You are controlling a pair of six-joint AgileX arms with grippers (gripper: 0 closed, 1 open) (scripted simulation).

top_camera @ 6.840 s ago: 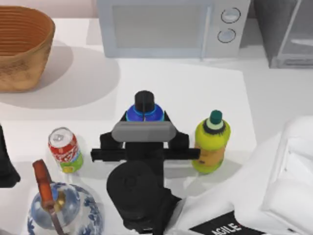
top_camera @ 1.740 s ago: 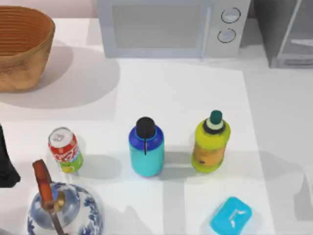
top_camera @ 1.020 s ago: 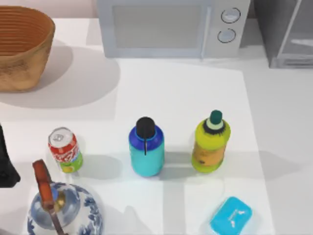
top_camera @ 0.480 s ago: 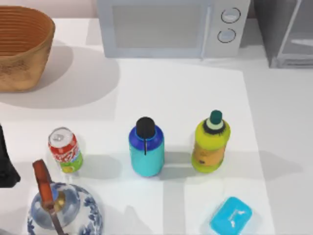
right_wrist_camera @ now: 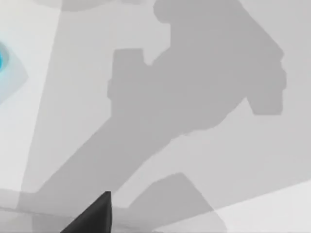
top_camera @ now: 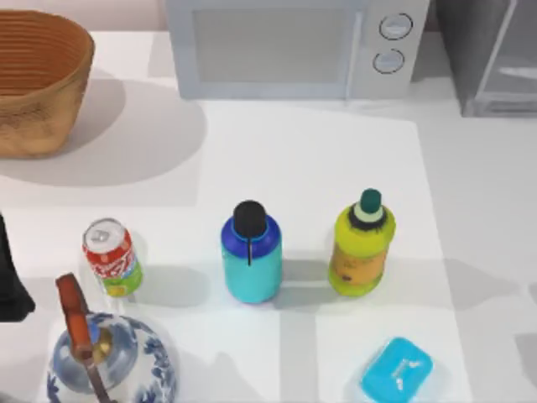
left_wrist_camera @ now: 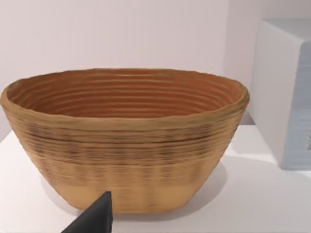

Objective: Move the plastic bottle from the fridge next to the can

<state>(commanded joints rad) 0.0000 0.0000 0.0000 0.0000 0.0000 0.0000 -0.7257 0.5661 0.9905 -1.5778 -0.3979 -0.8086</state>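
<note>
The plastic bottle [top_camera: 250, 252], blue shading to teal with a black cap and strap, stands upright on the white table with nothing holding it. The red can [top_camera: 112, 256] stands to its left, a gap of bare table between them. At the back right corner is the grey fridge [top_camera: 491, 54]. My left gripper [top_camera: 10, 281] is a dark shape parked at the table's left edge. A dark tip of my right gripper [right_wrist_camera: 92, 218] hangs over bare table crossed by the arm's shadow.
A yellow-green bottle [top_camera: 361, 248] stands right of the plastic bottle. A blue-and-white teapot [top_camera: 101, 361] sits in front of the can and a cyan block [top_camera: 396, 369] at the front right. The microwave [top_camera: 294, 46] lines the back and a woven basket [top_camera: 38, 80] [left_wrist_camera: 124, 141] fills the back left.
The right arm, which stood over the plastic bottle in the oldest frame, has pulled away out of the top view. The bottle is no longer where it was. Over the last second only shadows shift.
</note>
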